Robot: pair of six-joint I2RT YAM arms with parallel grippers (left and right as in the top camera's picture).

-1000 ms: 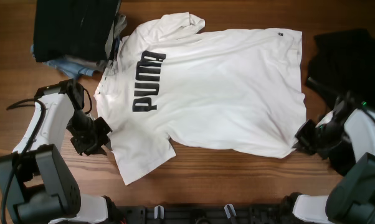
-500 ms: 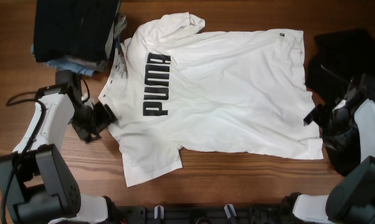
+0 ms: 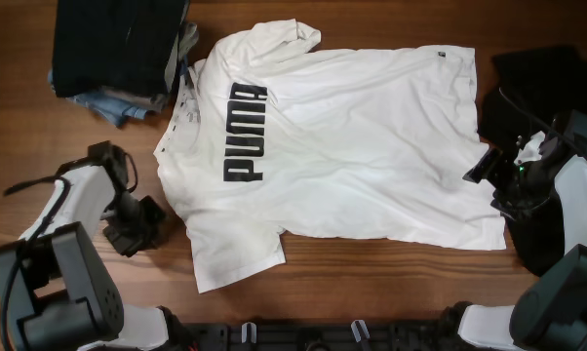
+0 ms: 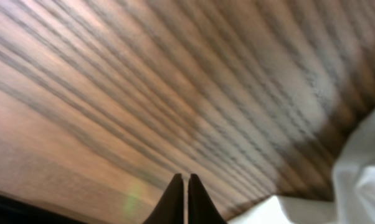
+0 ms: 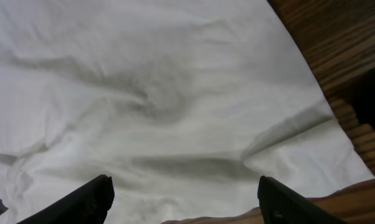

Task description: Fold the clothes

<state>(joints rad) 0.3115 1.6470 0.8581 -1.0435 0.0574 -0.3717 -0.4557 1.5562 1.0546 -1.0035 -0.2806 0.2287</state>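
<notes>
The clothes are one white T-shirt (image 3: 362, 136) with black PUMA lettering (image 3: 245, 132), spread flat on the wooden table (image 3: 371, 283). Its collar faces left and its hem faces right. My left gripper (image 3: 142, 222) is shut and empty over bare wood, just left of the lower sleeve (image 3: 230, 258). In the left wrist view the gripper (image 4: 187, 199) has its fingers pressed together, and the white T-shirt (image 4: 362, 174) shows at the lower right. My right gripper (image 3: 489, 180) stands open above the hem. The right wrist view shows that gripper (image 5: 187, 205) with wrinkled cloth (image 5: 175, 93) between its spread fingers, nothing pinched.
A pile of dark clothes (image 3: 118, 44) with some blue denim (image 3: 113, 102) sits at the back left, touching the shirt's collar area. A black garment (image 3: 547, 88) lies at the right edge beside my right arm. A dark rail (image 3: 303, 336) runs along the table's front.
The right gripper dragged the shirt rightward and let go. The left one drew back down and left onto bare wood and shut. The right one opened and rose slightly over the hem.
</notes>
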